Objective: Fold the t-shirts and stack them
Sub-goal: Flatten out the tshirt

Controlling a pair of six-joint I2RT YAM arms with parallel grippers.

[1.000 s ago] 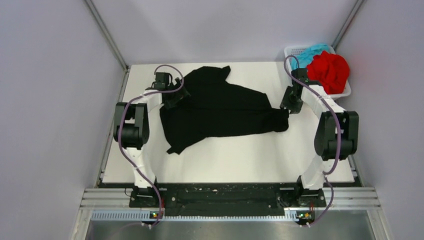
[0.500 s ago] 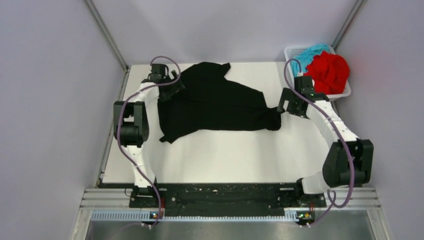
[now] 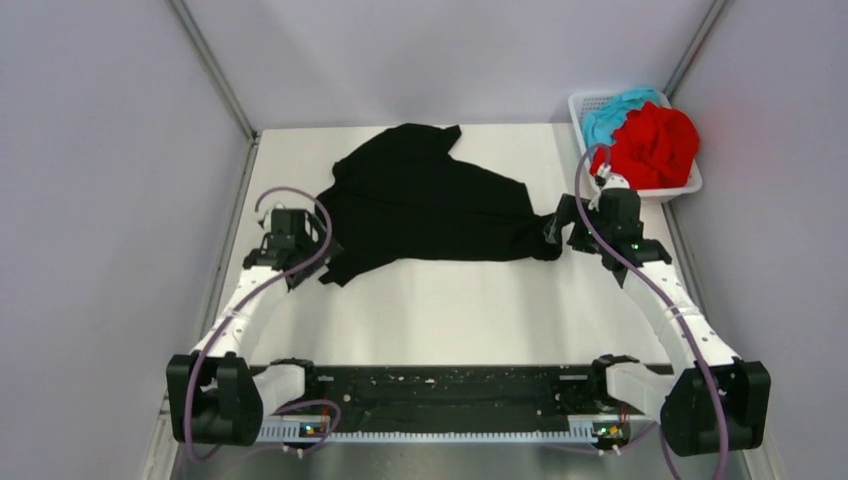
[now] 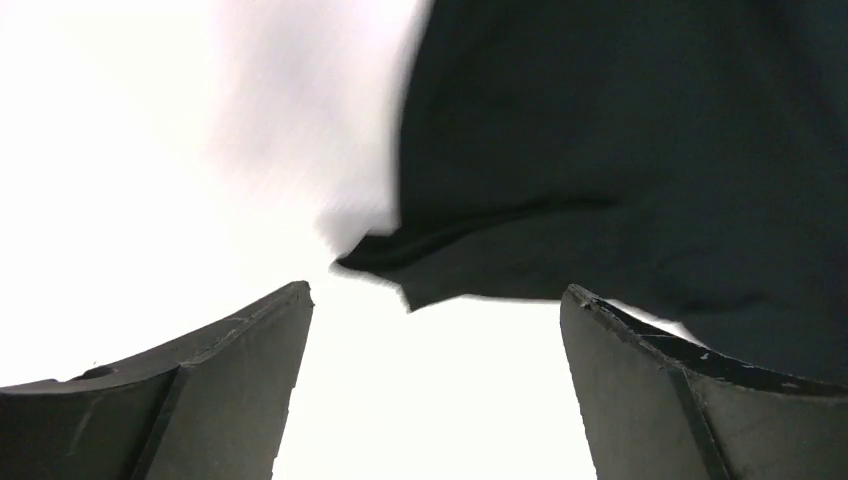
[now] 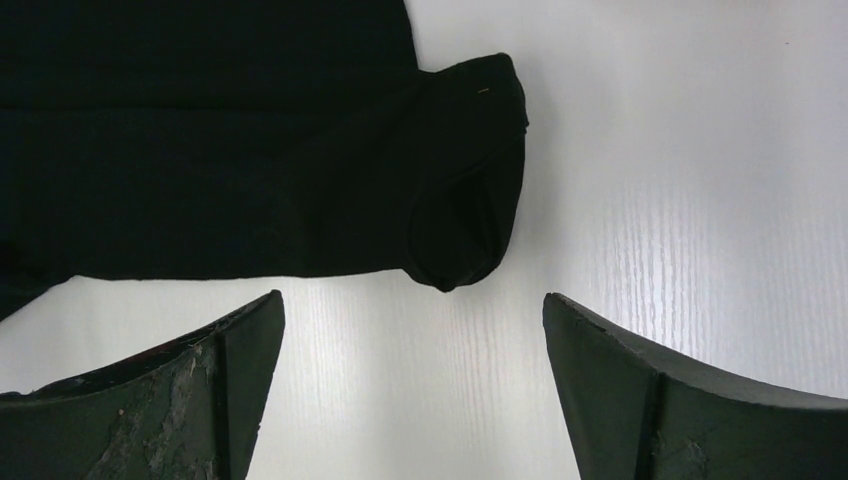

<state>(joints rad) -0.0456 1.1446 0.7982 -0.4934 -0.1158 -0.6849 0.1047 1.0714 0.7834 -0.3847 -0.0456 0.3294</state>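
While both arms reach out from the near edge of the white table, each gripper stands with fingers spread wide, holding nothing. The left gripper sits just beside the near-left corner of the black t-shirt, whose hem looks curled, though the wrist view is blurred there. The right gripper faces the shirt's right end, where a sleeve lies doubled over, apart from the fingers. The shirt lies crumpled and unfolded across the table's middle. Farther off, at the far right corner, a white mesh basket holds the bunched red t-shirt and, behind it, the teal-blue t-shirt
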